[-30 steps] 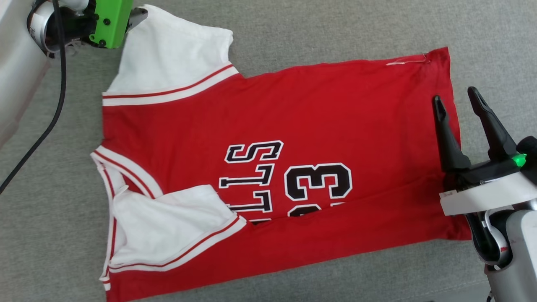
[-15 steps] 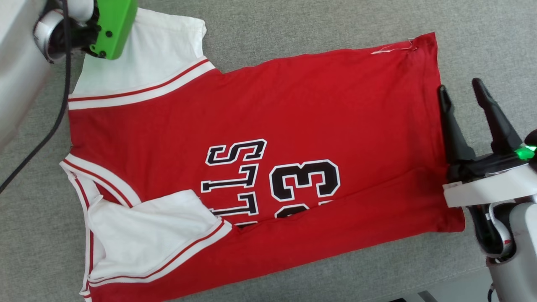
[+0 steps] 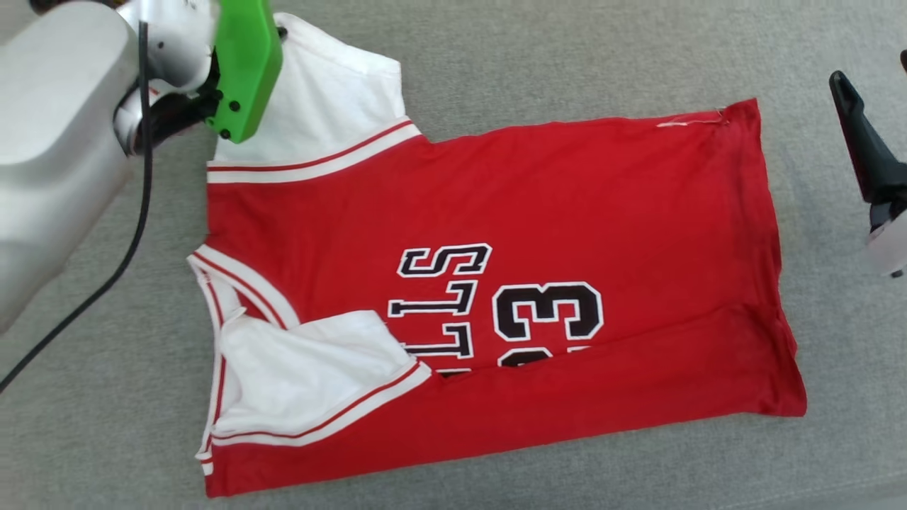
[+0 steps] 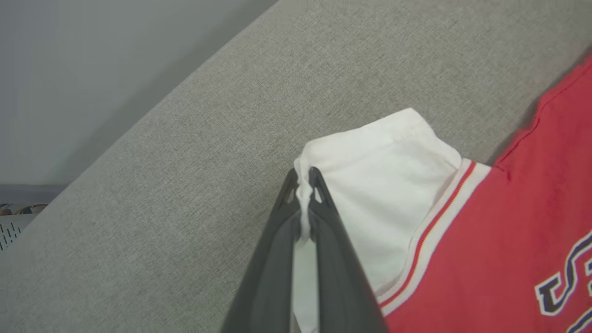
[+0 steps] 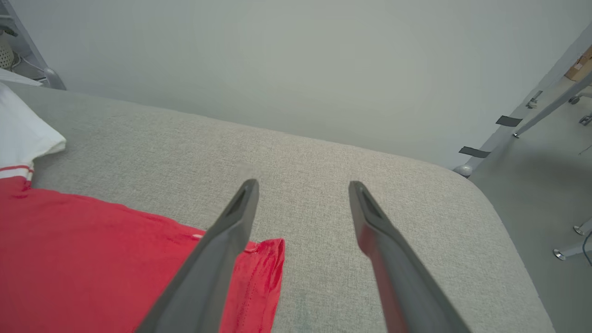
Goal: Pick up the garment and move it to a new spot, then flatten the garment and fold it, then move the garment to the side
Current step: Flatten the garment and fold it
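Left jaws are pinched tight on the edge of the shirt's (image 3: 567, 198) far white sleeve (image 4: 384, 194), with cloth bunched between the tips. The rest of the red shirt lies spread on the grey fabric desk (image 3: 567, 49), near side folded over. Right jaws are wide apart and empty, beside the hem corner (image 5: 268, 252), not touching it.

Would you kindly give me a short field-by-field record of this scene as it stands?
surface: grey upholstered surface
garment: red jersey, spread front up, near long edge folded over the lettering
left end effector: shut on the edge of the far white sleeve
right end effector: open, holding nothing, above the surface near the hem corner
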Robot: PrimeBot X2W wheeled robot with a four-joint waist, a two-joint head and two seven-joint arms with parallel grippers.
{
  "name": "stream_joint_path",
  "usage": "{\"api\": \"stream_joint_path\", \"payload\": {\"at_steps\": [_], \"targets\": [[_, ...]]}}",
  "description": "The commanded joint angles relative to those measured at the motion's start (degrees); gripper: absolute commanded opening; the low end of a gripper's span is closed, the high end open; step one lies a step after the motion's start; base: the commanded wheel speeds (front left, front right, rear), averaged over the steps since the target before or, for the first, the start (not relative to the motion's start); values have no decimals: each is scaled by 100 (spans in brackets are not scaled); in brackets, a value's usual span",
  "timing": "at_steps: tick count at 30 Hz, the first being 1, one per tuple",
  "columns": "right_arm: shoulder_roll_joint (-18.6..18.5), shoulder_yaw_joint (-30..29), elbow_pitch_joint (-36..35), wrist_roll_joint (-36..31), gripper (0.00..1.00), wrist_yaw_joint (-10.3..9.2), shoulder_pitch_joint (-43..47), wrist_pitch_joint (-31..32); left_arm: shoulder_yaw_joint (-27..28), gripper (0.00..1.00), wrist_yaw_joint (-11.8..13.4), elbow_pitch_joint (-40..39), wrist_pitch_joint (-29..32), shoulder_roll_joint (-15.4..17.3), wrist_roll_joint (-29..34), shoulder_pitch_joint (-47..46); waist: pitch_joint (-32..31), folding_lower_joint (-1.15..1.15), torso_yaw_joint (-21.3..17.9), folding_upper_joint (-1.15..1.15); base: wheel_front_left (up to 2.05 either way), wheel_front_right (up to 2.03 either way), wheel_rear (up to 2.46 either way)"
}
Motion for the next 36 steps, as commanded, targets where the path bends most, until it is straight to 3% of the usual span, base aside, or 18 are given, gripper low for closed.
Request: {"api": "stream_joint_path", "payload": {"at_steps": [1, 7, 13, 22, 30, 31, 32, 36], "targets": [[-120, 78, 11, 136, 100, -4, -169, 346, -18, 0, -16, -61, -110, -9, 89, 145, -246, 0, 274, 0, 0, 0, 0], [-847, 586, 574, 771, 100, -4, -772, 2409, -51, 0, -16, -352, -502, -79, 237, 338, -327, 0, 527, 0, 0, 0, 0], [-979, 910, 1220, 1340, 100, -4, -1324, 3602, -66, 0, -16, -536, -700, -196, 382, 381, -200, 0, 754, 0, 0, 0, 0], [-638, 1370, 2296, 1227, 100, -4, -2010, 3881, -44, 0, 1, -639, -931, -333, 512, 279, 118, 0, 980, 0, 0, 0, 0], [-462, 1893, 3042, 1433, 100, -4, -1819, 3692, -12, 0, -2, -510, -1163, -361, 503, 289, 192, 0, 1047, 0, 0, 0, 0], [-456, 1908, 3048, 1482, 66, -4, -1820, 3573, -8, 0, -2, -489, -1192, -349, 497, 304, 178, 0, 1029, 0, 0, 0, 0], [-504, 1991, 3066, 1565, 0, -4, -1846, 3131, 24, 0, 0, -399, -1343, -329, 479, 375, 93, 0, 986, 0, 0, 0, 0], [-611, 2058, 3037, 1618, 0, -4, -1865, 2426, 60, 0, 0, -253, -1562, -340, 404, 568, -124, 0, 946, 0, 0, 0, 0]]}}
